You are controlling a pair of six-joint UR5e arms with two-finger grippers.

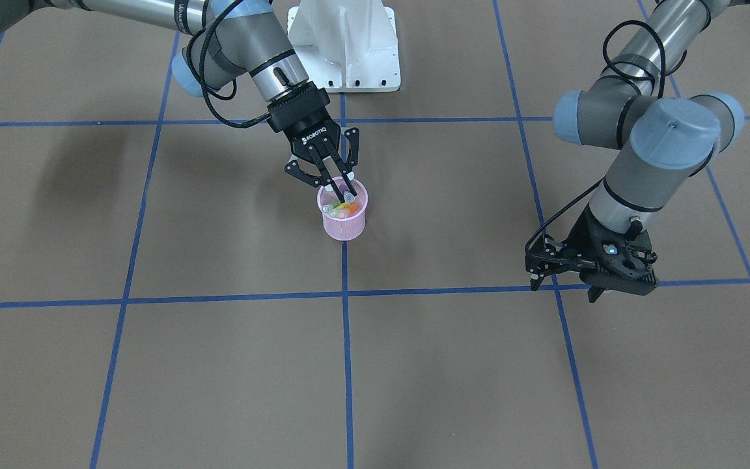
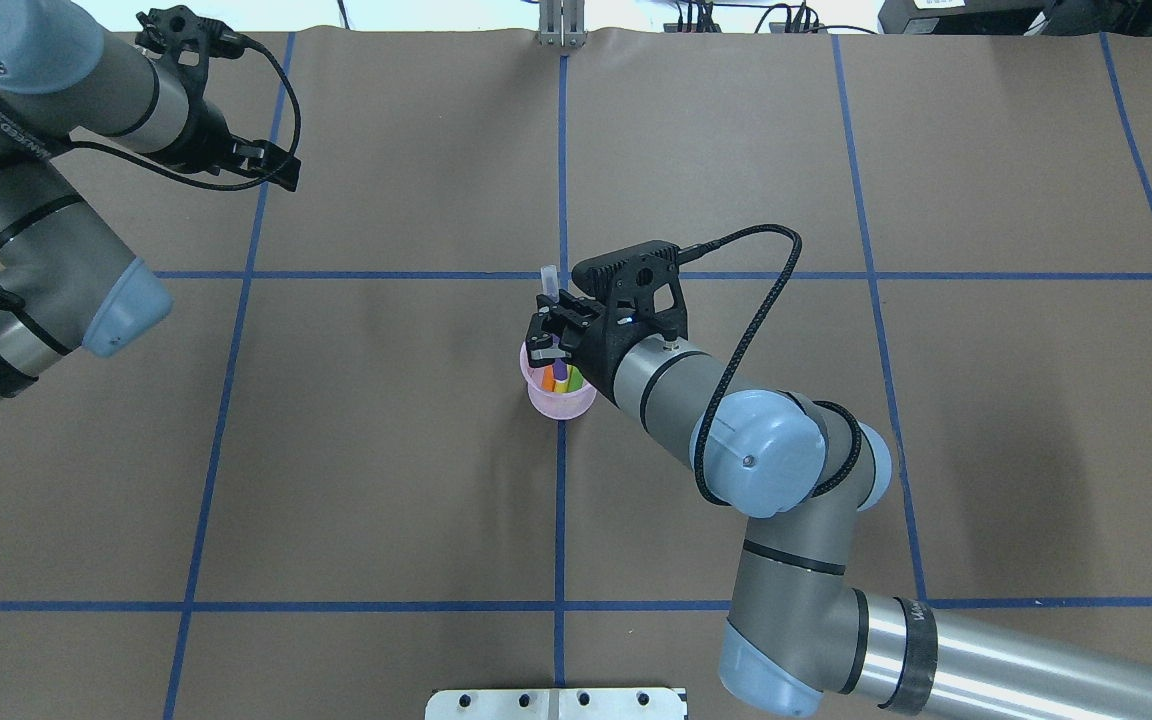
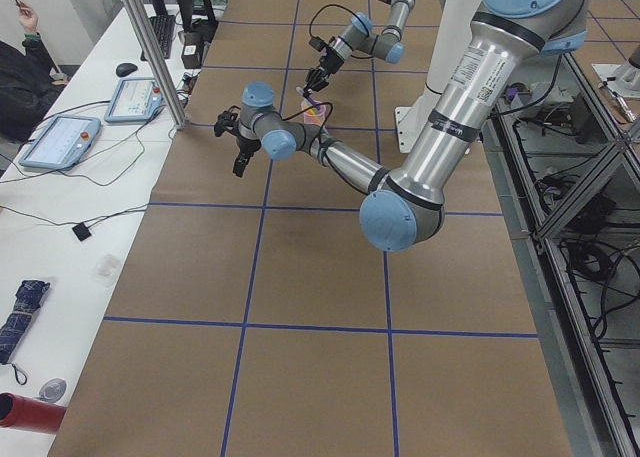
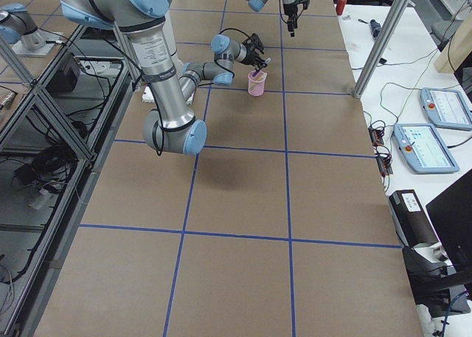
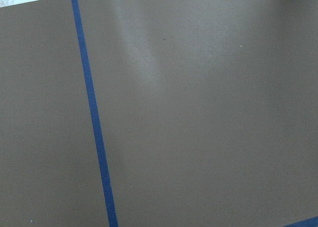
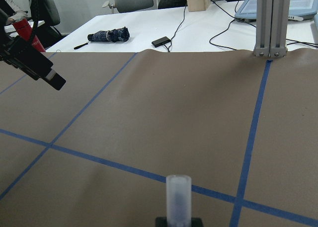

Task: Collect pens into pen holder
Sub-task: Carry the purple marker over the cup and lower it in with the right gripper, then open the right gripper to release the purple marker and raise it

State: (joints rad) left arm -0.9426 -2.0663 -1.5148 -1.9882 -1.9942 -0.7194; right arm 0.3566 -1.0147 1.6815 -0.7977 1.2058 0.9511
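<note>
The pink mesh pen holder (image 1: 343, 225) stands upright at the middle of the table, on a blue line; it also shows in the overhead view (image 2: 558, 400). Orange, green and yellow pens (image 1: 342, 210) stand inside it, cap ends up. My right gripper (image 1: 342, 187) is tilted just over the holder's rim, shut on a purple pen (image 2: 561, 372) whose lower end is in the holder. That pen's pale cap (image 6: 178, 193) sticks out past the fingers. My left gripper (image 1: 564, 290) is open and empty, far off to the side, low over the table.
The table is brown paper with a grid of blue tape lines (image 1: 347, 296). The robot's white base (image 1: 346, 42) stands behind the holder. The left wrist view shows paper, two tape lines and a white edge in the top left corner. Desks with tablets and cables lie beyond the far edge (image 6: 164, 40).
</note>
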